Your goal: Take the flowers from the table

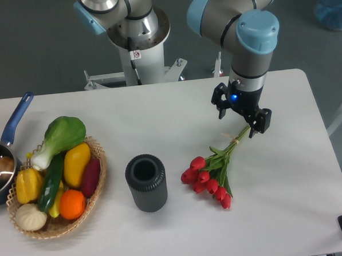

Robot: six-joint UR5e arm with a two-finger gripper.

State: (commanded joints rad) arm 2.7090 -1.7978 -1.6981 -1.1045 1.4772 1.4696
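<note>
The flowers [211,174], a bunch of red tulip buds with green stems tied with tan string, lie on the white table [289,202] right of centre. The buds point toward the front left and the stems run up to the back right. My gripper [240,118] hangs over the stem ends, pointing down. It is open, its two black fingers [260,123] spread to either side of the stem tips, which disappear under it. I cannot tell whether the fingers touch the stems.
A dark ribbed cylindrical vase [146,182] stands upright left of the buds. A wicker basket [97,185] of vegetables and fruit sits at the front left, with a blue-handled pot [6,154] behind it at the table's left edge.
</note>
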